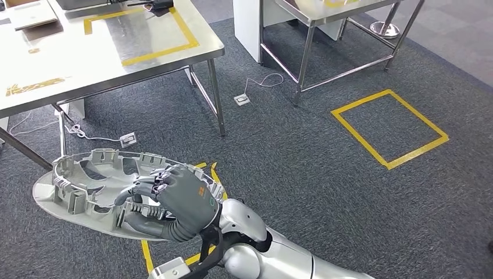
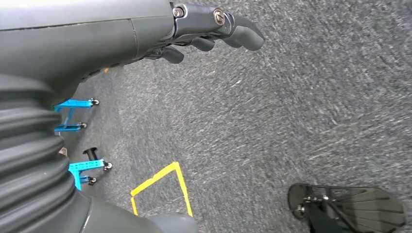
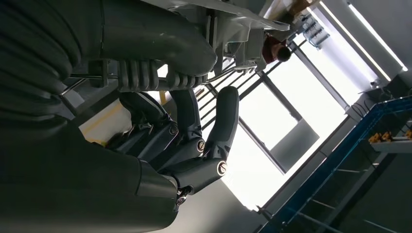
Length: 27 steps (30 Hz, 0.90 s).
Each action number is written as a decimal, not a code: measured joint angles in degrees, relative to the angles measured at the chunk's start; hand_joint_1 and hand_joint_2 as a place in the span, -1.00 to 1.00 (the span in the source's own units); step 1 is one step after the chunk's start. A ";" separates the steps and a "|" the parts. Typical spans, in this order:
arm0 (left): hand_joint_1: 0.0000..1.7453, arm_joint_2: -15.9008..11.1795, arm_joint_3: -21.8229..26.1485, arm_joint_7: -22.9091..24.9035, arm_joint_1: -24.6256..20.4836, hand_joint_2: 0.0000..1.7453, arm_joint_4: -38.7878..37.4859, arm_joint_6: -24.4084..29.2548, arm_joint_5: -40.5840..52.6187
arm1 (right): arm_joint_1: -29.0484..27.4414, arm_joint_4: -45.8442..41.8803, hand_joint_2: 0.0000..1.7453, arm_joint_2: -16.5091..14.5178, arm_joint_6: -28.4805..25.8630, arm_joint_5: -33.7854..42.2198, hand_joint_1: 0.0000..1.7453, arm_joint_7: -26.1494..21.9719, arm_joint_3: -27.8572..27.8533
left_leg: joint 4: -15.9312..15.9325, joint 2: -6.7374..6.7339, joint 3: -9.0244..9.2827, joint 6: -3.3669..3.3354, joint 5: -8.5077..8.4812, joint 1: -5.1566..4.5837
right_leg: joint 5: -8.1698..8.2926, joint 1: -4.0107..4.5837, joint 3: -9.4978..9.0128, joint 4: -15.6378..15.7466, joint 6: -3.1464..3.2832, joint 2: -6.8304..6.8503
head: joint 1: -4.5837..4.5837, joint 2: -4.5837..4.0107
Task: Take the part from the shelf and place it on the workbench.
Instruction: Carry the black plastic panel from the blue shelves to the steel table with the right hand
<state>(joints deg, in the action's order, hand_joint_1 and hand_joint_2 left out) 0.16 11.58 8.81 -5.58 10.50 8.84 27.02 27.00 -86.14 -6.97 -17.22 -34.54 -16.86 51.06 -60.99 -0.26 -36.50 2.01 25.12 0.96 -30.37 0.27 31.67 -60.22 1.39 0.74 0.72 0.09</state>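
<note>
Part: a grey oval moulded plastic part [image 1: 87,186] with a raised ribbed rim and clips along it, held in the air over the grey carpet [image 1: 302,168], near the corner of the workbench and not on it.
Right hand: the right hand [image 1: 174,200] grips the part's near rim, fingers curled over the ribbed wall, thumb above the flat flange; the right wrist view shows its fingers [image 3: 194,141] wrapped round the part's ribs.
Left hand: the left hand [image 2: 145,34] hangs over the carpet, fingers loosely bent and apart, holding nothing.
Workbench: a steel-topped workbench [image 1: 70,64] with a yellow tape rectangle [image 1: 145,29] marked on its top.
Floor: a yellow tape square [image 1: 389,129] on the carpet, well apart from the part.
Second table: another steel table [image 1: 325,17] stands beyond.
</note>
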 joint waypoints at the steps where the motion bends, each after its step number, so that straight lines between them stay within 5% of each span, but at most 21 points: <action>1: -1.00 -0.01 0.02 -0.03 -0.03 1.00 -0.01 0.01 0.00 | 0.01 0.02 1.00 0.00 -0.04 0.04 1.00 -0.03 -0.01 | 0.41 0.03 0.24 -0.19 0.42 -0.20 | -0.05 0.07 0.02 0.07 -0.26 0.06 | 0.04 0.00; 5: -1.00 0.08 0.35 -0.11 0.12 1.00 0.00 0.05 -0.01 | 0.10 0.02 1.00 -0.02 -0.20 0.10 1.00 -0.14 -0.01 | 1.17 0.41 0.76 -1.41 0.61 0.19 | -1.35 -0.11 0.79 -1.91 -1.52 -0.13 | 0.17 0.00; 8: -1.00 0.10 0.70 -0.11 0.05 1.00 0.01 0.13 -0.02 | 0.02 0.05 1.00 0.03 -0.25 0.11 1.00 -0.14 -0.01 | 1.28 0.53 1.12 -2.11 0.98 0.27 | -5.06 -0.34 6.82 -12.08 -2.19 -0.40 | 0.22 0.00; 10: -1.00 0.10 0.91 -0.11 0.13 1.00 0.00 0.14 -0.04 | -0.06 0.08 1.00 0.08 -0.25 0.11 1.00 -0.09 -0.01 | 1.25 0.76 1.44 -2.19 1.31 0.23 | -4.72 -0.39 9.93 -15.72 -2.25 -0.40 | 0.22 0.00; 13: -1.00 0.26 0.96 -0.21 0.22 1.00 -0.02 0.14 -0.11 | -0.02 0.08 1.00 0.09 -0.25 0.10 1.00 -0.06 -0.01 | 1.25 1.36 2.46 -1.87 1.97 0.21 | 2.05 -0.24 6.95 -6.57 -1.51 -0.53 | 0.22 0.00; 15: -1.00 0.42 1.01 -0.30 0.20 1.00 -0.03 0.15 -0.15 | 0.08 0.07 1.00 0.07 -0.28 0.09 1.00 -0.09 -0.01 | 1.23 1.62 2.82 -1.37 2.38 0.11 | 4.28 0.04 4.43 -0.65 -0.93 -0.66 | 0.15 0.00; 20: -1.00 0.39 1.33 -0.36 0.35 1.00 0.01 0.18 -0.17 | 0.23 0.03 1.00 -0.17 -0.30 0.09 1.00 -0.03 0.01 | 0.52 1.37 2.84 0.29 3.48 0.13 | 4.16 -0.11 2.94 1.52 0.26 -0.64 | -0.09 0.00; 24: -1.00 0.24 1.35 -0.48 0.50 1.00 -0.01 0.19 -0.19 | 0.28 0.03 1.00 -0.46 -0.29 0.09 1.00 -0.08 0.13 | -11.97 0.90 -3.80 1.25 8.35 0.32 | 3.59 -0.39 1.72 1.95 0.96 -0.43 | -0.57 0.00; 25: -1.00 0.19 1.36 -0.49 0.59 1.00 -0.02 0.19 -0.20 | 0.27 0.03 1.00 -0.46 -0.29 0.10 1.00 -0.06 0.19 | -13.71 0.86 -5.07 1.44 8.21 0.38 | 3.33 -0.43 1.44 1.94 0.91 -0.42 | -0.56 0.00; 27: -1.00 0.12 1.36 -0.60 0.72 1.00 -0.04 0.19 -0.22 | 0.26 0.05 1.00 -0.46 -0.27 0.10 1.00 0.01 0.30 | -10.66 0.65 -4.44 1.80 4.68 0.61 | 2.69 -0.64 0.70 1.84 0.52 -0.44 | -0.57 0.00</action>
<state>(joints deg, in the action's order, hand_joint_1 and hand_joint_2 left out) 0.28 12.94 8.21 -4.86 10.46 9.03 26.79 27.26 -86.08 -7.43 -17.49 -34.44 -16.85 51.36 -71.65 0.40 -40.94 3.81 29.80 1.57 -27.68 -0.37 32.38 -58.38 1.91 0.30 0.15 0.09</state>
